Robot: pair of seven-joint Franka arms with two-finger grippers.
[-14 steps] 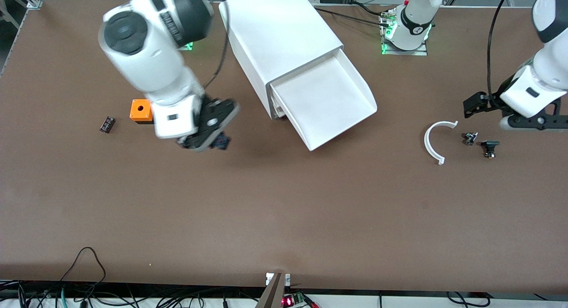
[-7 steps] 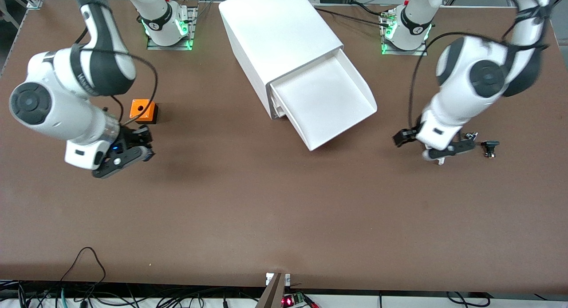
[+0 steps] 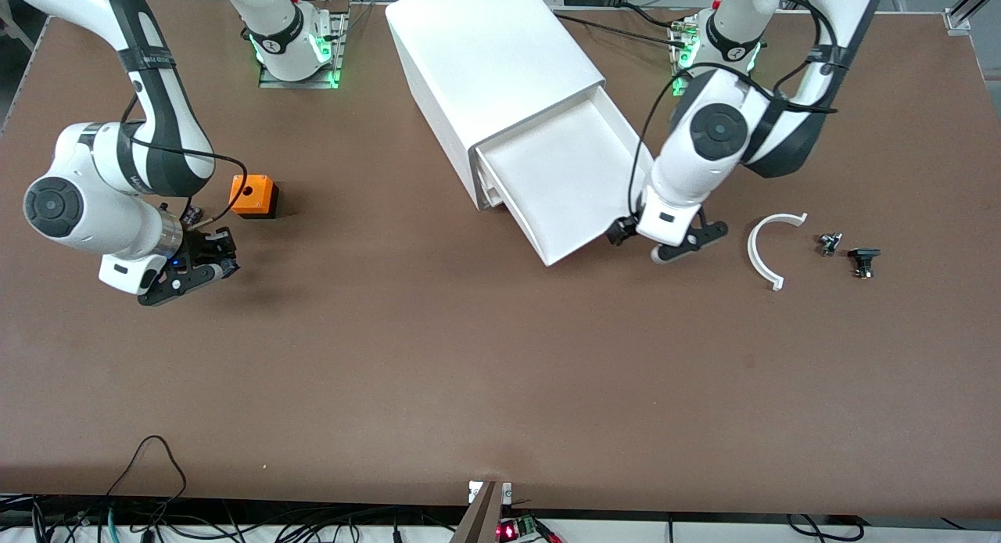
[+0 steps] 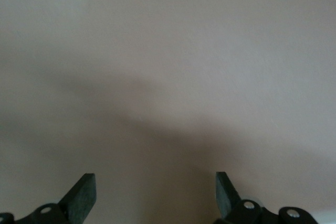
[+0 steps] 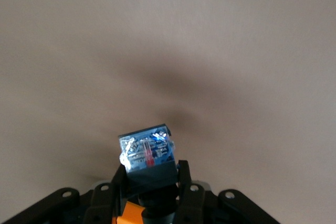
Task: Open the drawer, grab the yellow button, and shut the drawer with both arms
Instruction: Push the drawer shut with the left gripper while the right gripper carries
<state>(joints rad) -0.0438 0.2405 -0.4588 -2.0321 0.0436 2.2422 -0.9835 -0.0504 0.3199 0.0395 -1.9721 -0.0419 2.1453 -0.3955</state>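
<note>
The drawer (image 3: 567,179), the top one of the white cabinet (image 3: 485,58), stands pulled out and looks bare inside. My right gripper (image 3: 217,260) hangs low over the table near the right arm's end. It is shut on the button (image 5: 147,153), a dark block with a clear bluish face, gripped between the fingers (image 5: 184,182), with orange showing beneath it. My left gripper (image 3: 657,242) is open and empty, just beside the drawer's front corner toward the left arm's end. In the left wrist view the gripper (image 4: 155,192) shows only bare table between its fingers.
An orange box with a hole (image 3: 252,195) and a small dark flat block (image 3: 191,213) lie close to the right gripper. A white curved piece (image 3: 762,253) and two small dark parts (image 3: 829,243) (image 3: 863,260) lie toward the left arm's end.
The right arm swung away from the drawer to the table's right-arm end, past the orange box. The left arm moved from the small parts to the drawer's front corner.
</note>
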